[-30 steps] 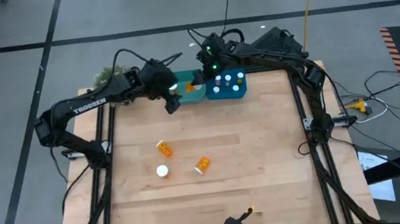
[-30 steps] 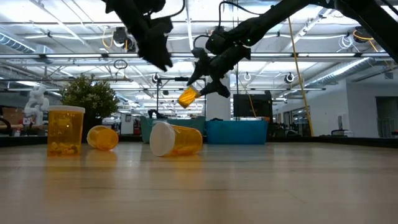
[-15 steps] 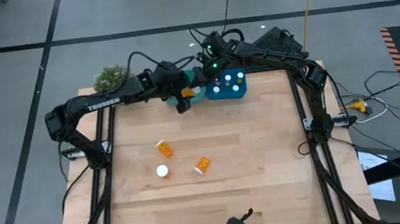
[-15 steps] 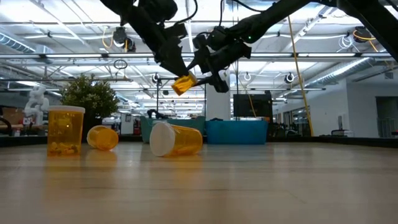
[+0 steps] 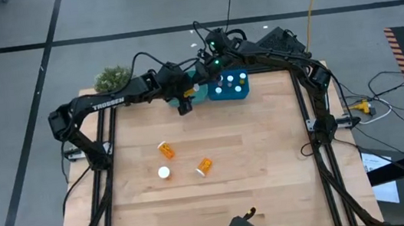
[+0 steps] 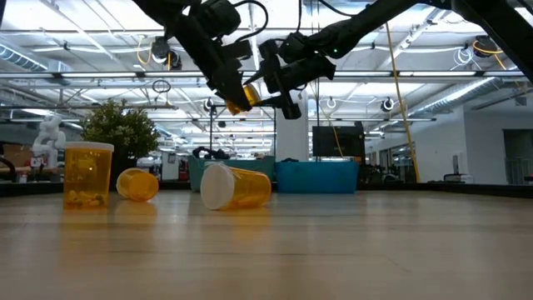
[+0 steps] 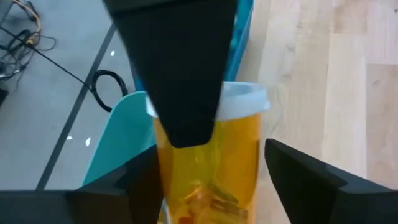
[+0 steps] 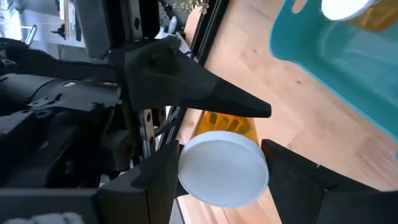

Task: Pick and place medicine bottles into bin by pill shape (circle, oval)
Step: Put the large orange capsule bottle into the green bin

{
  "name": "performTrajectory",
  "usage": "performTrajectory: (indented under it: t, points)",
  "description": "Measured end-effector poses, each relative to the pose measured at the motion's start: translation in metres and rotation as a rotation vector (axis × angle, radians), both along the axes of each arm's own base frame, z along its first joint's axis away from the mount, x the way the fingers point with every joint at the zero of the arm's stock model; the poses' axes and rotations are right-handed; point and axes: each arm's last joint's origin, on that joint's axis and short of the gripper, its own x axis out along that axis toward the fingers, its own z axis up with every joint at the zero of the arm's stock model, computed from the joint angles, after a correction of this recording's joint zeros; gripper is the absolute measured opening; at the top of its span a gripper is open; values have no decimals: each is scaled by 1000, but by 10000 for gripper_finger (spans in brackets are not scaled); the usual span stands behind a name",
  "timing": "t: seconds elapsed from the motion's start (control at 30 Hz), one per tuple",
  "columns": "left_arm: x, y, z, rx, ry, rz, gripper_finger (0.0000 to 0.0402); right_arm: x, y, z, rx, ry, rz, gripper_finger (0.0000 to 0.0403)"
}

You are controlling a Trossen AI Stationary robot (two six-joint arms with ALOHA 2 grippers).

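Translucent orange medicine bottle with round white cap (image 6: 241, 94) aloft over far tabletop (image 5: 269, 159) edge beside teal bin (image 5: 198, 92), pinched by right end effector, left end effector (image 6: 231, 92) closing around it. Three more orange bottles (image 5: 164, 149) mid-tabletop.

Held bottle (image 7: 214, 168): translucent orange, white cap (image 8: 222, 169); both grippers' fingers (image 7: 177, 74) black. Table (image 5: 269, 159): pale wood grain; three orange bottles (image 5: 165, 149) on it. Bins: teal (image 5: 198, 92) and blue (image 5: 232, 94), white caps inside the blue.
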Motion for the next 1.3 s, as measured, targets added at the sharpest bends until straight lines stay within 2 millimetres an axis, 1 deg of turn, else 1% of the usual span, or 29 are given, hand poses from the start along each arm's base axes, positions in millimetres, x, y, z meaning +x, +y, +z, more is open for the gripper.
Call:
performTrajectory:
  t: [0.23, 0.33, 0.43, 0.53, 0.67, 0.77, 0.87, 0.97, 1.07, 1.17, 1.3]
  points:
    - [-3, 0, 4, 2, -8, 33, 215, 0, 0, 1, 1, -14, 14, 207]
    - [-4, -1, 6, -8, -22, 45, 196, -1, -2, 1, 0, -16, 10, 222]
    - [-7, -1, 9, -20, -24, 62, 184, -3, -4, 3, -5, -19, 2, 248]
    - [-8, -2, 12, -19, -44, 77, 183, -8, -6, 10, -21, -36, -7, 276]
    - [-12, -1, 19, -5, -71, 101, 193, -20, -14, 20, -63, -58, -26, 304]
    - [-18, -2, 27, -4, -96, 123, 196, -35, -21, 35, -135, -101, -40, 315]
    - [-25, -4, 40, -16, -157, 157, 196, -53, -26, 56, -263, -158, -36, 317]
    - [-32, -5, 58, -57, -299, 220, 197, -69, -20, 76, -417, -200, 9, 317]
    - [-41, -5, 83, -136, -517, 272, 197, -73, -6, 91, -534, -244, 74, 316]
    - [-46, -4, 104, -229, -729, 309, 197, -66, 11, 98, -603, -285, 138, 315]
    - [-47, -4, 126, -321, -981, 271, 197, -48, 32, 105, -638, -361, 188, 315]
